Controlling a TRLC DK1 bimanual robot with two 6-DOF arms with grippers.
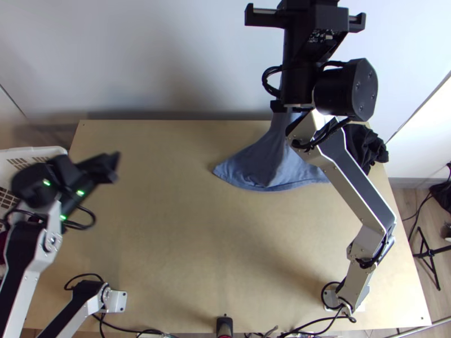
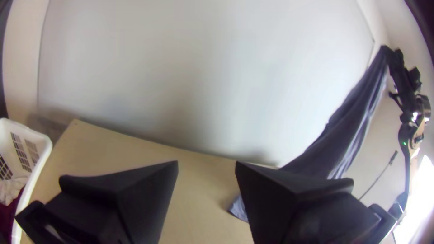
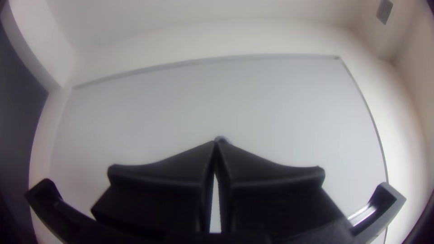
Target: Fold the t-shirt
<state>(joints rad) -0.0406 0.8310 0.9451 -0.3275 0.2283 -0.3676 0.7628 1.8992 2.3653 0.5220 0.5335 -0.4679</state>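
**Blue-grey t-shirt (image 1: pixel 256 163) against a pale tan bench (image 1: pixel 169 225)**

The t-shirt is one even, muted blue-grey, looking darker slate in the left wrist view. Cloth at two o'clock (image 1: pixel 363 147) is black. At nine o'clock, the basket (image 1: pixel 48 151) is white with a grid of slots, holding off-white cloth (image 2: pixel 11 190) and deep red cloth (image 2: pixel 9 219). The left hand (image 1: pixel 115 167) and right hand (image 1: pixel 315 22) are black; the arms are silver-grey and black, with bright green lights (image 1: pixel 80 192) on the left one. The wall (image 1: pixel 169 56) is pale grey.

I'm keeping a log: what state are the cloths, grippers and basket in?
Blue t-shirt: not folded, hanging, lower part on the table
Left gripper: open, nothing between its fingers
Right gripper: shut on the t-shirt
Black cloth: bunched
White basket: upright, cloth inside
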